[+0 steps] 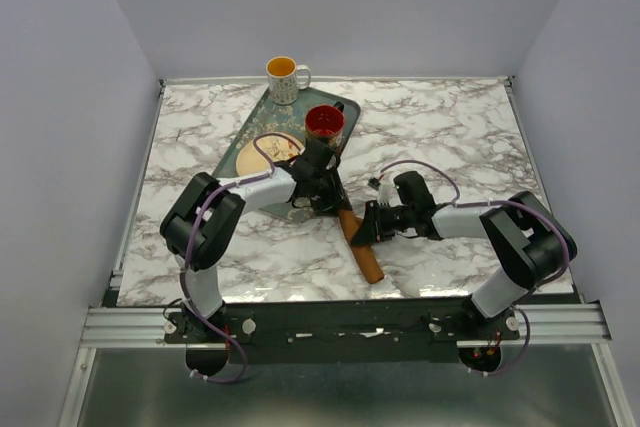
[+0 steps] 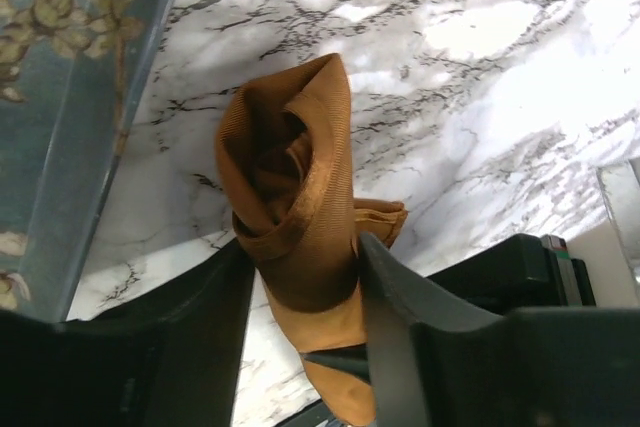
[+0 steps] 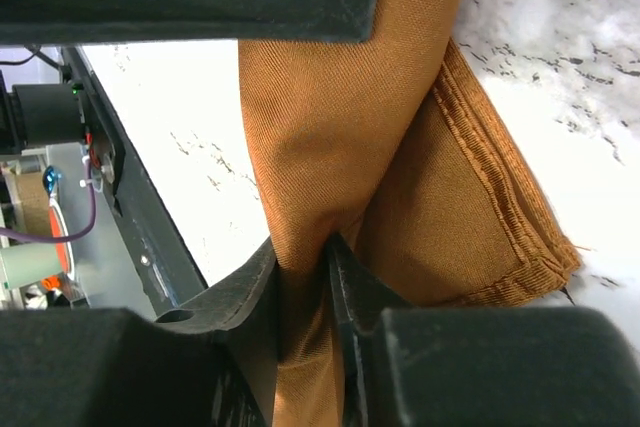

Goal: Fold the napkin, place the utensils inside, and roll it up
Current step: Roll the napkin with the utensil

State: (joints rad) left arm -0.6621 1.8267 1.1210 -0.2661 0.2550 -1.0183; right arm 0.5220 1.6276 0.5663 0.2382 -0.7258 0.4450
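The rust-brown napkin [image 1: 366,253] lies rolled into a narrow tube on the marble table, running from beside the tray toward the near edge. My left gripper [image 1: 328,203] is at its far end. In the left wrist view the fingers [image 2: 385,287] press on both sides of the coiled roll [image 2: 300,177], about midway between them [image 2: 300,252]. My right gripper [image 1: 367,231] is at the roll's middle. In the right wrist view it [image 3: 305,252] pinches a fold of the cloth [image 3: 340,117]. No utensils show; I cannot tell whether they are inside the roll.
A dark green patterned tray [image 1: 250,132] sits behind the left gripper, with a plate [image 1: 266,154] and a red cup [image 1: 324,124] on it. A yellow-lined mug [image 1: 285,77] stands at its far end. The tray's edge shows in the left wrist view [image 2: 70,127].
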